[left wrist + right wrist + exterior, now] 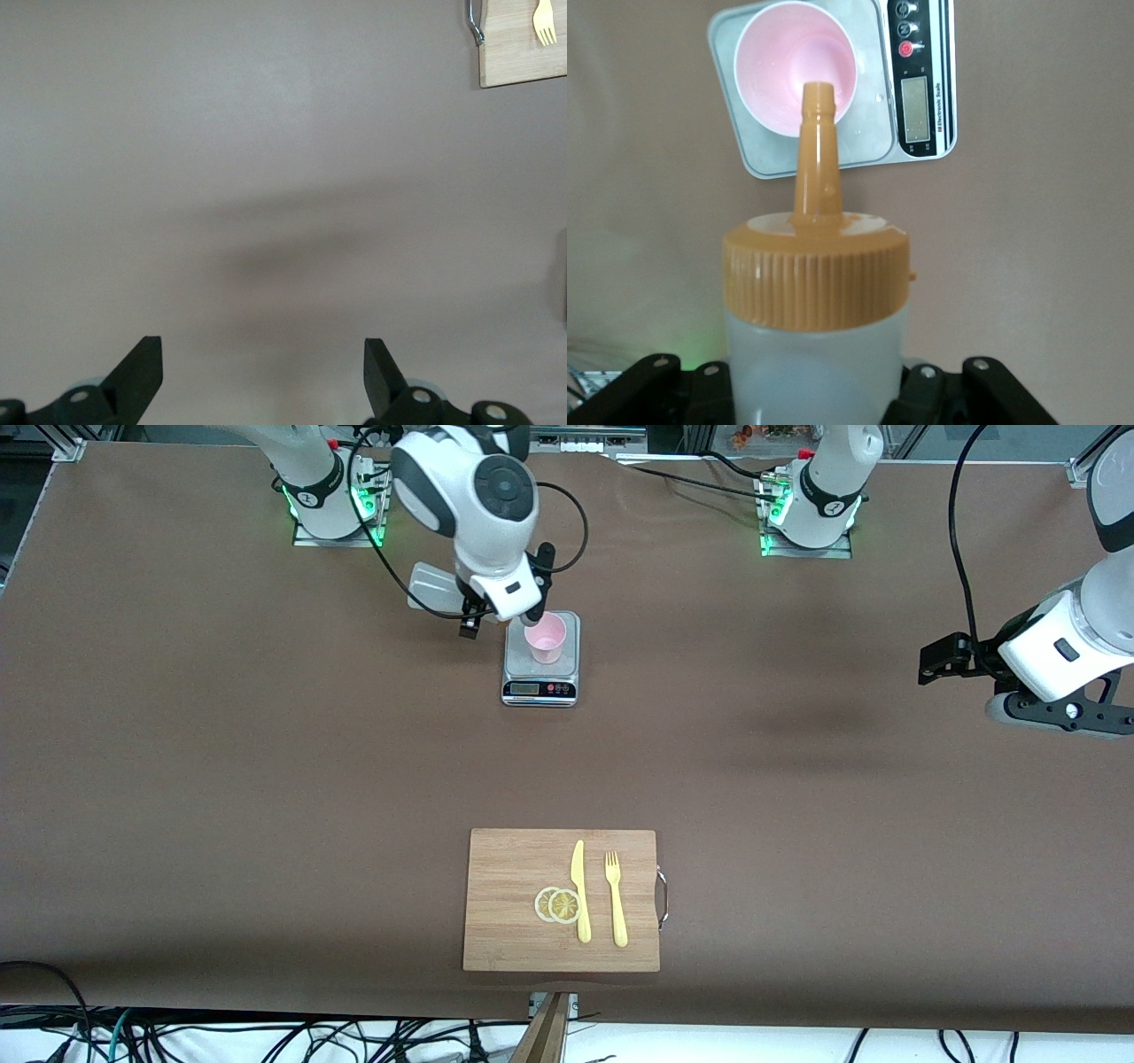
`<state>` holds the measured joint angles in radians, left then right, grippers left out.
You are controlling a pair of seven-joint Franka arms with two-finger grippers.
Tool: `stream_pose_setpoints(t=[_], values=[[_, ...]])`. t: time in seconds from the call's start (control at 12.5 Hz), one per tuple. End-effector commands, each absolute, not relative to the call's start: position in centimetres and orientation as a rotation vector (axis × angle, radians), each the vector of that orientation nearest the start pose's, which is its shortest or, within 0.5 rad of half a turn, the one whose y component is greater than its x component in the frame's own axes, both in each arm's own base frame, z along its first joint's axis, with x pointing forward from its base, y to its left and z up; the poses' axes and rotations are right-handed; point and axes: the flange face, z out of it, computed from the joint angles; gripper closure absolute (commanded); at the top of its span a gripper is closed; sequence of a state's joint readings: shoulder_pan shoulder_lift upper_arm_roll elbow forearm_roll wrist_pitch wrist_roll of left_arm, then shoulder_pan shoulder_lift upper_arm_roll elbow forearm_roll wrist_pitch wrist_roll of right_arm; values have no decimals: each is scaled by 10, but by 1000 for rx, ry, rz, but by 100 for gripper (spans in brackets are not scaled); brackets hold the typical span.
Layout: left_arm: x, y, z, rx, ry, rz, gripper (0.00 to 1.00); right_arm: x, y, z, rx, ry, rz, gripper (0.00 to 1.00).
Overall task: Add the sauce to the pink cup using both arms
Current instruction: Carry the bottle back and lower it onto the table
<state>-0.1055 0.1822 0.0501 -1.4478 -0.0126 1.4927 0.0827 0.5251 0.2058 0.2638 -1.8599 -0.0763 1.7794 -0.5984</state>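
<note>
The pink cup (pixel 546 638) (pixel 780 75) stands upright on a small silver kitchen scale (pixel 540 686) (pixel 926 97) toward the right arm's end of the table. My right gripper (pixel 815 394) (pixel 534 613) is over the scale, shut on the sauce bottle (pixel 815 354). The bottle's orange nozzle (pixel 816 150) points at the cup's mouth. In the front view my right wrist hides part of the bottle. Inside the cup only pink shows. My left gripper (pixel 930 662) (pixel 263 354) waits open over bare table at the left arm's end, with nothing between its fingers.
A wooden cutting board (pixel 514 859) (pixel 518 62) lies nearer the front camera. On it are two lemon slices (pixel 558 905), a yellow knife (pixel 580 890) and a yellow fork (pixel 616 899) (pixel 544 22). Brown table surface surrounds the scale.
</note>
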Motion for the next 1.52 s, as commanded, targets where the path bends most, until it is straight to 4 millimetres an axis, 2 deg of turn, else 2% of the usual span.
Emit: stream_pose_setpoints(t=[0.0,0.08,0.24,0.4,0.8,0.96,1.12,1.28,1.44], values=[[605,-39,576,-3119,245,209,0,451,369,415,-2307,-1967,358,100],[605,-39,576,-3119,243,209,0,465,359,419,-2270,-1926,309,100],[605,-40,576,-3119,248,207,0,494,325,417,-2208,-1836,236,100],[605,-39,576,-3119,245,207,0,530,274,403,-2072,-1780,127,100],[606,-37,575,-3120,250,209,0,573,196,374,-1722,-1740,-230,100],[606,-37,575,-3120,248,209,0,583,153,340,-1545,-1751,-377,100],[606,-38,575,-3121,253,207,0,586,109,287,-1373,-1677,-506,100],[605,-42,575,-3120,260,207,0,577,76,228,-1243,-1584,-598,100],[606,-41,575,-3120,255,207,0,560,52,175,-1154,-1441,-653,100]])
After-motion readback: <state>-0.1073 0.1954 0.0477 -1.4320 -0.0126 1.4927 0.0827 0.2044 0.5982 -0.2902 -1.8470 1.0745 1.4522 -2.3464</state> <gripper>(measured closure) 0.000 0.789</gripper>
